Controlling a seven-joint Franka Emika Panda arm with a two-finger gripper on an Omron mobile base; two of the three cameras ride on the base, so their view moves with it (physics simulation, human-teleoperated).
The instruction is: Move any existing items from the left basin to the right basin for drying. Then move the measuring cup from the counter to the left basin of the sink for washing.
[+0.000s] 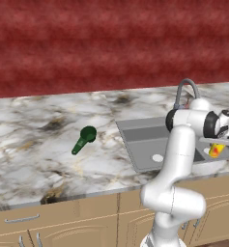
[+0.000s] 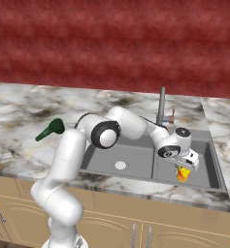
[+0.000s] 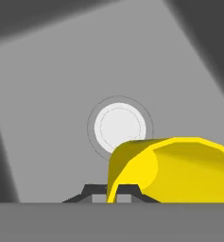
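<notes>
gripper [image 2: 183,167] clenched on the small yellow cup-shaped object with a red-orange mark [image 2: 183,173], hanging over the darker grey right basin [image 2: 204,167]. recommend lowering close to the basin floor, clear of the divider, before releasing.

The small yellow cup [image 2: 183,174] with a red-orange mark hangs at the lower right of the right base view, above the right basin [image 2: 204,167], a grey sunken rectangle. In the hand view the cup [image 3: 175,168] fills the lower right, held over a pale round drain disc. The left basin [image 2: 131,160] sits mid-frame, its floor flat and grey. The dark green measuring cup [image 1: 83,140] lies on the marble counter [image 1: 34,144], left of centre in the left base view, bowl upper right, handle pointing lower left.
</notes>
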